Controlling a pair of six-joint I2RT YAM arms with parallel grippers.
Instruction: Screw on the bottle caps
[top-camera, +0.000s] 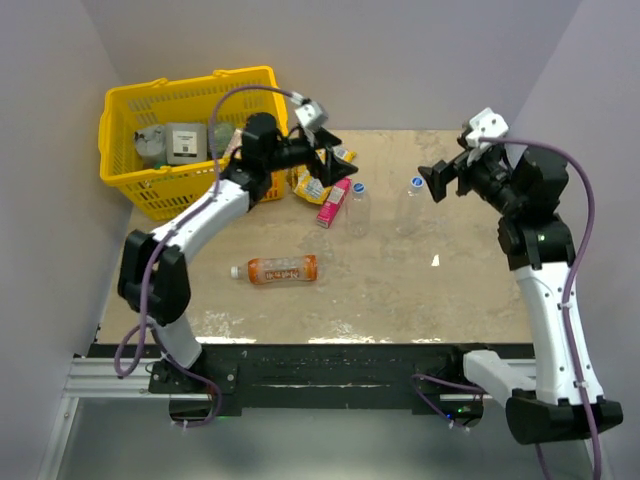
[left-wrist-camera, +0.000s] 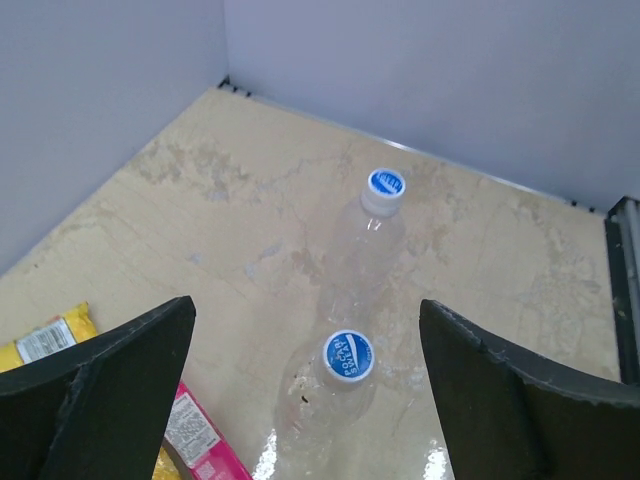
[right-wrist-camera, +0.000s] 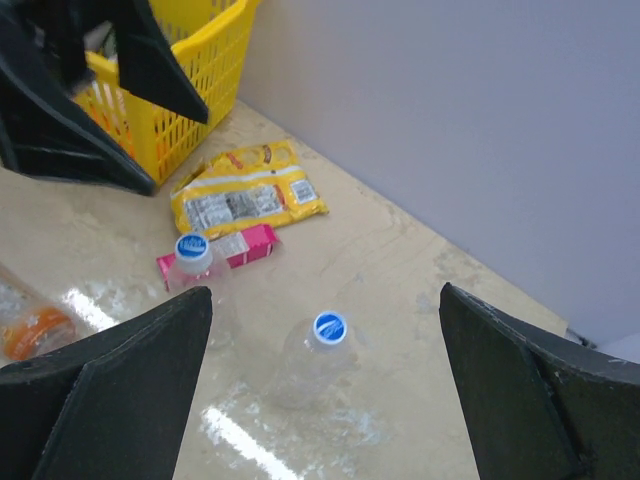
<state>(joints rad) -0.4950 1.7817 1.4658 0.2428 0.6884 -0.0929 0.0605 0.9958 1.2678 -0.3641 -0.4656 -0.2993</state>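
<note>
Two colourless bottles stand upright mid-table, each with a blue cap on its neck. My left gripper (top-camera: 330, 163) hangs open just left of and above the nearer bottle (top-camera: 359, 212). In the left wrist view its cap (left-wrist-camera: 348, 355) lies between the spread fingers (left-wrist-camera: 120, 385), untouched, with the other bottle cap (left-wrist-camera: 385, 184) beyond it. My right gripper (top-camera: 452, 170) is open beside the second bottle (top-camera: 410, 205). In the right wrist view that bottle's cap (right-wrist-camera: 330, 327) sits between the fingers (right-wrist-camera: 520, 380) without contact. An orange-drink bottle (top-camera: 283, 269) lies on its side, its whitish cap (top-camera: 236, 271) pointing left.
A pink packet (top-camera: 333, 203) and a yellow snack bag (top-camera: 312, 182) lie just left of the nearer bottle. A yellow basket (top-camera: 125, 175) holding several items stands at the back left. Purple walls close in the table's back and sides.
</note>
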